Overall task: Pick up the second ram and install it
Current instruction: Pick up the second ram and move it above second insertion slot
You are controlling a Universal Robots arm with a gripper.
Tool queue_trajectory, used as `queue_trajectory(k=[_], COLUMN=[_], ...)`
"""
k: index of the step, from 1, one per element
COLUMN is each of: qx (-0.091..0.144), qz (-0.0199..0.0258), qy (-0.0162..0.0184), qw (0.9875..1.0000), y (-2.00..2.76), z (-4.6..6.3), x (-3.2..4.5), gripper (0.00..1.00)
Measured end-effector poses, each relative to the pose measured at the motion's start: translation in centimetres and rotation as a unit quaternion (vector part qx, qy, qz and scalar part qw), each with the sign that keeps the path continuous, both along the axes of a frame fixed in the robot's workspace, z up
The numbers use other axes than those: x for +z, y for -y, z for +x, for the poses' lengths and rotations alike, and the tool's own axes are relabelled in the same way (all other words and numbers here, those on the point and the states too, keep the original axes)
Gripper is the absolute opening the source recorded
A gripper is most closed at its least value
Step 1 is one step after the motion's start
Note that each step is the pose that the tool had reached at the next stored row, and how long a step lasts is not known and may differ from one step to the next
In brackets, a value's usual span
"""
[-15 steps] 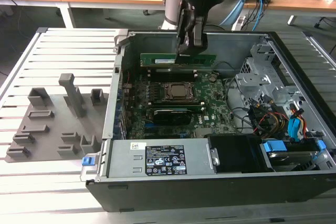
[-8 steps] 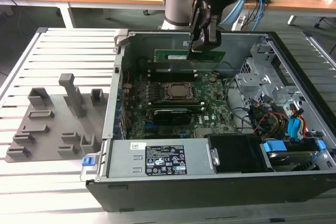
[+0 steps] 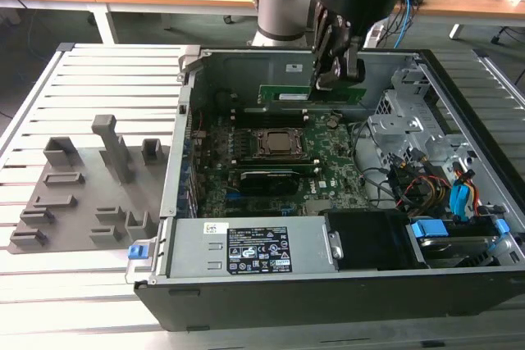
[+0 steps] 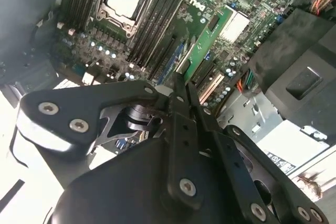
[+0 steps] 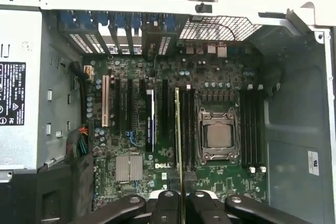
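Exterior view: claw (image 3: 335,79) clamps second ram (image 3: 283,93) over motherboard (image 3: 330,163); power supply (image 3: 190,245) bears label (image 3: 258,250).

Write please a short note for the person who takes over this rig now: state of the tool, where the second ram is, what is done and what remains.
Tool: shut on the second ram, gripping it near the middle.
Second ram: in the air inside the open computer case, above the motherboard. In the first wrist view its edge runs along the memory slots beside the CPU socket.
Done: the pick-up.
Left: the stick is not yet seated in a slot.
Also there: the grey fixture lies outside the case, on the exterior view's left.
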State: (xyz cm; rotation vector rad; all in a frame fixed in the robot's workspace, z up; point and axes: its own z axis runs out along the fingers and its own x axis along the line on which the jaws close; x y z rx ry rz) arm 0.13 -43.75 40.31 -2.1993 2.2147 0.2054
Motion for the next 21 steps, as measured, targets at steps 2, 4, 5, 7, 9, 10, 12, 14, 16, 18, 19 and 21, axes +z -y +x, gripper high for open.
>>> queue_trajectory(k=[2, 4, 5, 7, 9, 10, 12, 14, 16, 18, 19, 21], qx=[0.000, 0.000, 0.000, 0.000, 0.000, 0.000, 0.000, 0.000, 0.000, 0.000, 0.000, 0.000], qz=[-0.0001, 0.0000, 0.0000, 0.0000, 0.0000, 0.0000, -0.0001, -0.0001, 0.0000, 0.0000, 0.0000, 0.0000], qy=[-0.0005, -0.0006, -0.0007, -0.0009, -0.0010, -0.0011, -0.0013, -0.0013, -0.0013, -0.0014, -0.0014, -0.0014], qw=[1.0000, 1.0000, 1.0000, 1.0000, 1.0000, 1.0000, 1.0000, 1.0000, 1.0000, 1.0000, 1.0000, 1.0000], y=[-0.01, -0.02, -0.02, -0.03, -0.04, -0.04, -0.04, -0.04, -0.04, -0.04, -0.04, -0.04], z=[0.4, 0.7, 0.8, 1.0, 1.2, 1.3, 1.5, 1.5, 1.6, 1.8, 1.8, 1.8], x=[-0.30, -0.62, -0.73, -0.84, -1.03, -1.12, -1.28, -1.35, -1.53, -1.91, -2.02, -2.23], gripper=[0.14, 0.14, 0.14, 0.14, 0.14, 0.14, 0.14, 0.14, 0.14, 0.14, 0.14, 0.14])
